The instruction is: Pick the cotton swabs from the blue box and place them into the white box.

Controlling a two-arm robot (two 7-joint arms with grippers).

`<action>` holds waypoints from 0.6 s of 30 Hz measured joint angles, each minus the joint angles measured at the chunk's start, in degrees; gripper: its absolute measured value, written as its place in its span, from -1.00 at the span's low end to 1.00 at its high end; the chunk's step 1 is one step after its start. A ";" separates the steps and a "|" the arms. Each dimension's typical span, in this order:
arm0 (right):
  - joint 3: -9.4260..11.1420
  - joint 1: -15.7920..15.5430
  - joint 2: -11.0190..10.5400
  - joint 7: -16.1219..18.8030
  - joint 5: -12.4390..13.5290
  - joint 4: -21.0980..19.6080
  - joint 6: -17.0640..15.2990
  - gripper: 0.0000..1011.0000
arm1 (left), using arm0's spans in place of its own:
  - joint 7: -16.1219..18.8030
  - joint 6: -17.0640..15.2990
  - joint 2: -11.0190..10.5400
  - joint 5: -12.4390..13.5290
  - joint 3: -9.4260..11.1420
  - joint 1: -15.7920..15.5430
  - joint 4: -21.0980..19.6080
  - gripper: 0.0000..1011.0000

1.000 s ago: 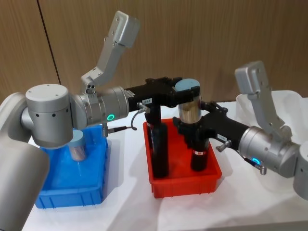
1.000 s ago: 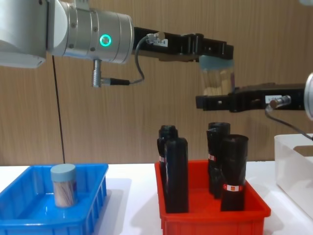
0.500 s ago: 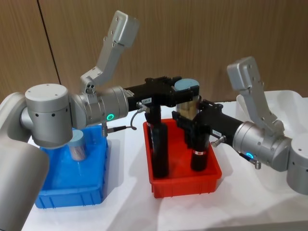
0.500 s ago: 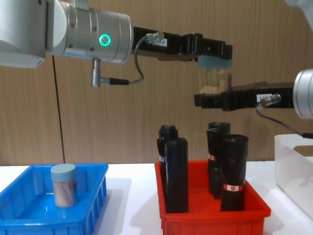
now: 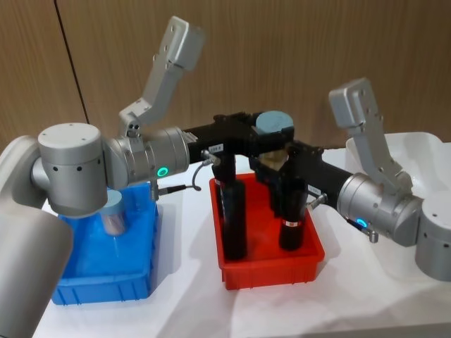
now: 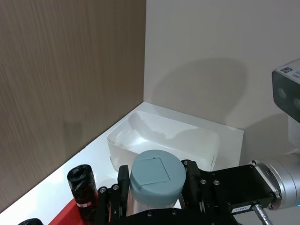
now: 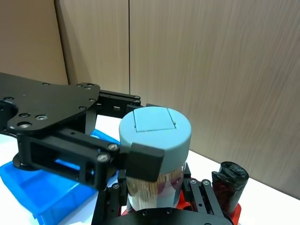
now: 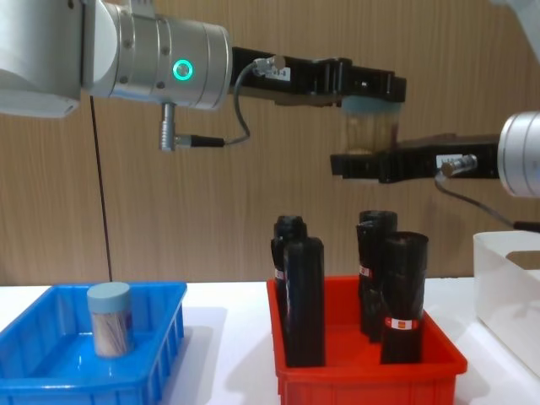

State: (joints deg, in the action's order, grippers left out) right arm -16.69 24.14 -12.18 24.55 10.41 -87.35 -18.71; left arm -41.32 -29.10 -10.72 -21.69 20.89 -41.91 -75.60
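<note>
The left gripper (image 8: 371, 91) is opening around the grey-blue lid of a cotton swab tub (image 8: 369, 131) high above the red bin (image 8: 371, 377), the right gripper (image 8: 364, 165) holds it at its base, while a second cotton swab tub (image 8: 110, 319) stands upright in the blue box (image 8: 51, 390).

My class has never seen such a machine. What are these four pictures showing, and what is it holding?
A robot with two arms, each ending in a grasping tool. Cameras on its head, chest and both wrists took the pictures. On the table stand a blue box with one tub of cotton swabs, a red bin of black rolls and a white box. The left tool is letting go of a second tub's top above the red bin; the right tool holds that tub's lower part.
</note>
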 joint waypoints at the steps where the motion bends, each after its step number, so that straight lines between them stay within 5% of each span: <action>1: 0.00 0.02 0.00 -0.11 0.01 0.01 0.05 0.25 | -0.01 0.00 0.00 0.00 0.00 0.00 0.00 0.53; 10: -0.07 0.20 0.04 -0.61 0.18 0.16 0.35 0.25 | -0.01 -0.01 -0.02 0.01 0.00 0.00 0.00 0.98; 18: -0.08 0.24 -0.02 -1.00 0.58 0.26 0.52 0.25 | -0.01 0.00 -0.02 0.03 -0.04 -0.01 0.01 0.98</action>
State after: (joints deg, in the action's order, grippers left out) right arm -16.76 24.38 -12.20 23.55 10.99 -87.08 -18.19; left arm -41.33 -29.10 -10.74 -21.66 20.85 -41.92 -75.60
